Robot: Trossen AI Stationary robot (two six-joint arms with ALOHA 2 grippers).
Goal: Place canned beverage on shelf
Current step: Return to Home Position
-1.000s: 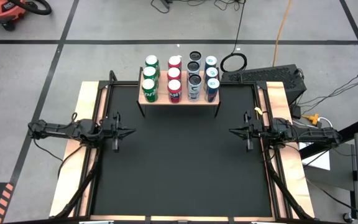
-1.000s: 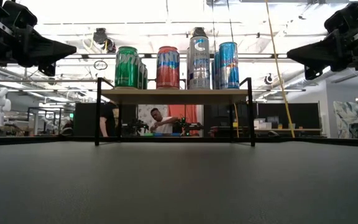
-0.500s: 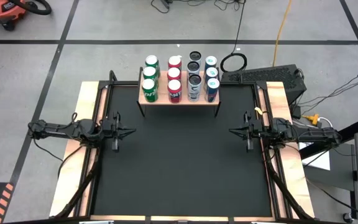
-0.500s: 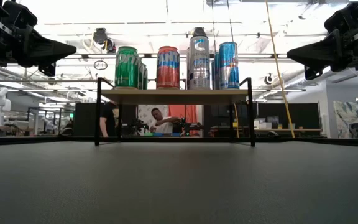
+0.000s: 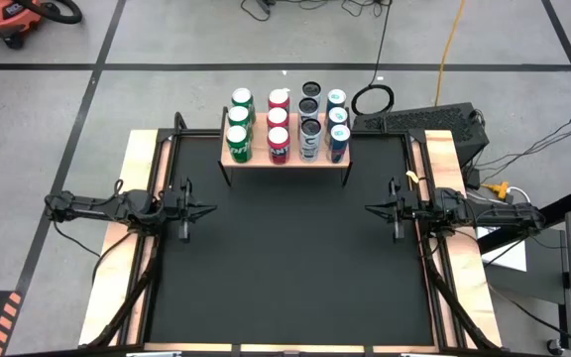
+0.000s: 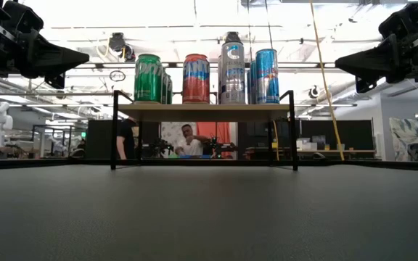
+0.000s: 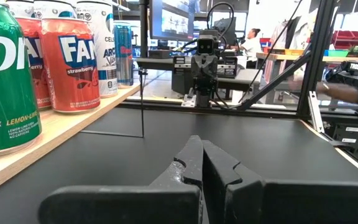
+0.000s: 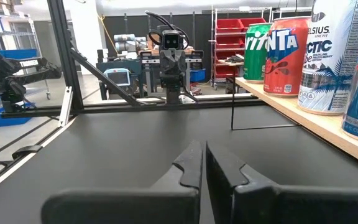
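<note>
The shelf (image 5: 285,157), a light-wood board on thin black legs, stands on its feet at the far middle of the black table (image 5: 285,268). Several cans stand upright on it in rows: green ones (image 5: 238,129), red ones (image 5: 279,134), silver-black ones (image 5: 309,127) and blue ones (image 5: 337,129). My left gripper (image 5: 212,209) hovers at the table's left edge, shut and holding nothing, pointing level toward the middle. My right gripper (image 5: 369,208) mirrors it at the right edge, shut and holding nothing. In the wrist views each shut gripper (image 7: 202,149) (image 8: 202,152) faces the other arm.
Wooden side rails (image 5: 132,198) and black frame bars flank the table. A keyboard (image 5: 419,121) and cables lie beyond the right edge. A person (image 6: 188,141) sits in the room behind the shelf. The table's middle and near part lie bare.
</note>
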